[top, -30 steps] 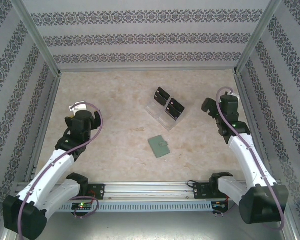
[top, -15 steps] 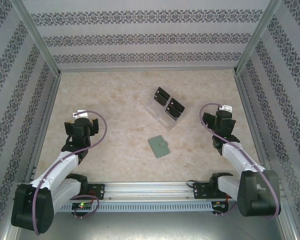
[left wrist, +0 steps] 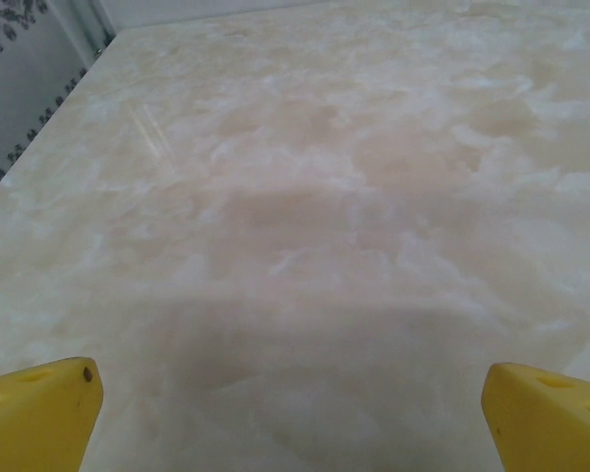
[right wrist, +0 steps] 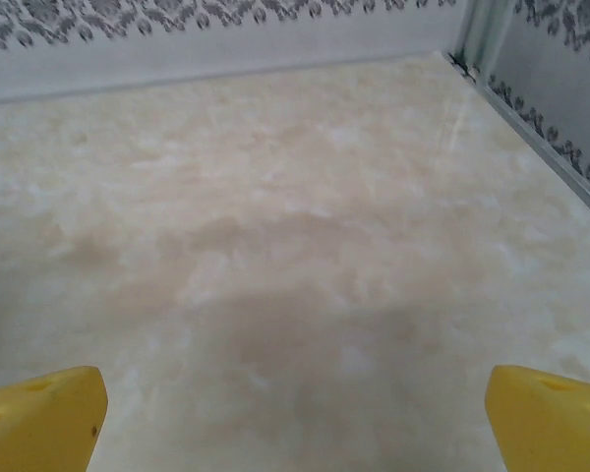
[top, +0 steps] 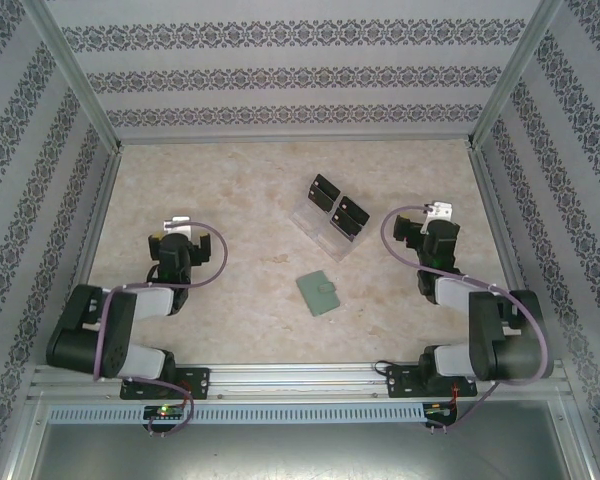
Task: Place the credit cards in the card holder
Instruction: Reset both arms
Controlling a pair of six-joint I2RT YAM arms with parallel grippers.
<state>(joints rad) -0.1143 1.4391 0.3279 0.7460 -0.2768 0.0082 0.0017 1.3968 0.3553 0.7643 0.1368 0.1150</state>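
**Inspector:** Your left hand (left wrist: 293, 418) is released. Its yellow fingers (left wrist: 39, 413) sit wide apart in the bottom corners of the left wrist view, with bare tabletop (left wrist: 305, 197) between them. Your right hand (right wrist: 295, 418) is the same: spread wide, grasping nothing.

**Operator:** And the task items?

**Inspector:** In the top view, the credit cards (top: 325, 190) stand black in the clear rack (top: 330, 243), just above the centre of the frame. The card holder (top: 318, 293) lies flat below the rack, near it but apart, and it looks closed. Your hands sit at centre left and centre right, both well apart from these items.

**Operator:** What could go wrong from here?

**Inspector:** Three risks, in my judgement.
- **Cards:** They are thin and set close together. A wide-spread hand coming down on them could catch two at once, or knock the rack aside.
- **Holder:** It probably has to be opened first. Pull at its tab with one hand and it may slide over the smooth tabletop rather than unfold, so pin it with the other hand.
- **Insertion:** A card pinched off-centre could twist in your grip and miss the pocket.
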